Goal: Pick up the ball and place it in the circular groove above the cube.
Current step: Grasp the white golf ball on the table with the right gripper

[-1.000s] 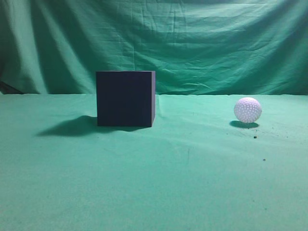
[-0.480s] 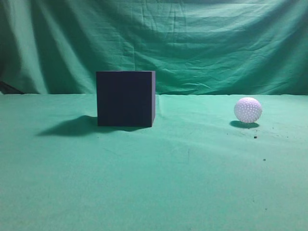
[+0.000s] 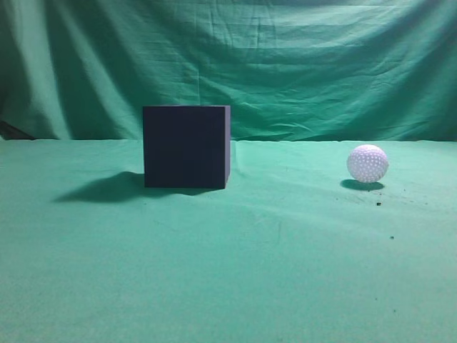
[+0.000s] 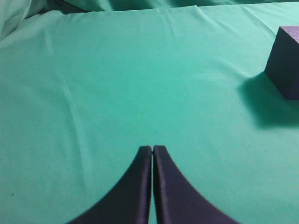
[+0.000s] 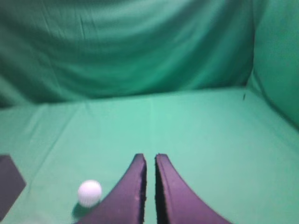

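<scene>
Start of task, nothing grasped. Right tool is clenched, tips nearly touching, empty, hanging over the green cloth-covered table. The small white dimpled ball rests on the table to the lower left of the right tool, near but apart from it; in the exterior view the ball sits alone, well apart from the matte dark navy-black cube. Left tool is also clenched and empty, with the cube off to its upper right, well apart. The cube's top groove can't be seen from any view. Step in hand looks like the approach to the ball, not yet begun in earnest. Next move likely calls for the right tool to release its tips wide, shift left and down over the ball, then clamp gently since a round ball may roll off.
</scene>
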### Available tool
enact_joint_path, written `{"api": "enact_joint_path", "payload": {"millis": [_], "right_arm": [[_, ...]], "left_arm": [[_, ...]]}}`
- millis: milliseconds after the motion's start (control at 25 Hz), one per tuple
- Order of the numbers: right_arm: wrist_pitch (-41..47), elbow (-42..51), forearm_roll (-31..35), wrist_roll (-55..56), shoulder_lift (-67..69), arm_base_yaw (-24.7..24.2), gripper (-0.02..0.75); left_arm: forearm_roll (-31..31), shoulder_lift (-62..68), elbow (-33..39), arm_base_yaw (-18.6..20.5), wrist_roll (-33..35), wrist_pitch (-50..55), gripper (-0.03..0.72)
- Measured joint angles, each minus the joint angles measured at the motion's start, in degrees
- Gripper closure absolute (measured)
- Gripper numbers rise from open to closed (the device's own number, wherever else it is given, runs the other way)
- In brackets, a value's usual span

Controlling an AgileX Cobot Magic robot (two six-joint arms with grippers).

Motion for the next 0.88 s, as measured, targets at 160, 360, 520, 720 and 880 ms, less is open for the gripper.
{"api": "enact_joint_path", "payload": {"millis": [160, 360, 520, 720, 880], "right_arm": [[7.83, -7.88, 3.73, 0.13, 14.81, 0.00, 0.692], [12.71, -12.90, 9.64, -1.19, 30.12, 0.00, 0.692], [18.63, -19.13, 13.67, -12.32, 40.36, 0.00, 0.692], [26.09, -27.97, 12.95, -18.42, 52.70, 7.13, 0.738], [26.87, -34.24, 5.99, -15.88, 62.25, 14.81, 0.738]], "left_arm": [[0.00, 0.00, 0.00, 0.00, 0.00, 0.00, 0.688], [0.00, 0.00, 0.00, 0.00, 0.00, 0.00, 0.688], [0.00, 0.00, 0.00, 0.00, 0.00, 0.00, 0.688], [0.00, 0.00, 0.00, 0.00, 0.00, 0.00, 0.688], [0.00, 0.00, 0.00, 0.00, 0.00, 0.00, 0.688]]}}
